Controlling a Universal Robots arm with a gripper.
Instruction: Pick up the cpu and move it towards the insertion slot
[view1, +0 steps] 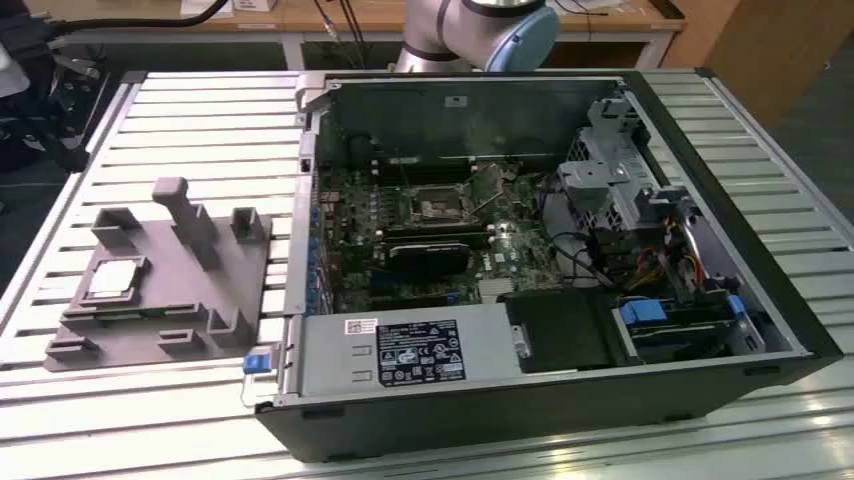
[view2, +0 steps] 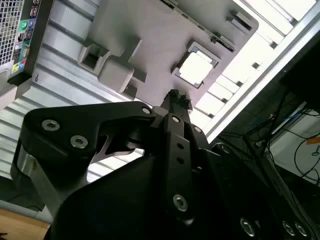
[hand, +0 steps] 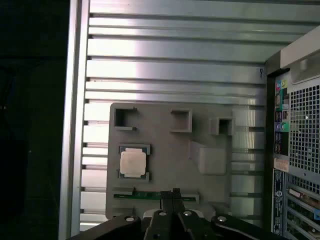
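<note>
Slatted table (view1: 174, 110) | cpu (hand: 133, 163) on grey fixture (hand: 165, 145) | end effector (hand: 172, 192) shut, empty

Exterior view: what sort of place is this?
Likely a robotics lab: a robot arm stands behind an opened computer case on a slotted metal table, with the cpu in a grey fixture.

Count, all placed vs. the grey plate:

1 grey plate (view1: 167, 300), lying on 1 slatted bench (view1: 200, 120). On the plate: 1 cpu (view1: 114, 278), 1 tall post (view1: 187, 215), 3 open square pockets (hand: 180, 120) along one edge in the first wrist view, and 1 green strip (hand: 142, 195) at the opp. edge. Just beside the plate: 1 open PC case (view1: 534, 410), w/ 1 insertion slot (view1: 438, 205) and 1 labelled metal box (view1: 400, 352) inside. Well apart from the plate: 1 arm (view1: 481, 30). Over the plate's edge: 1 gripper (hand: 173, 194).
</note>
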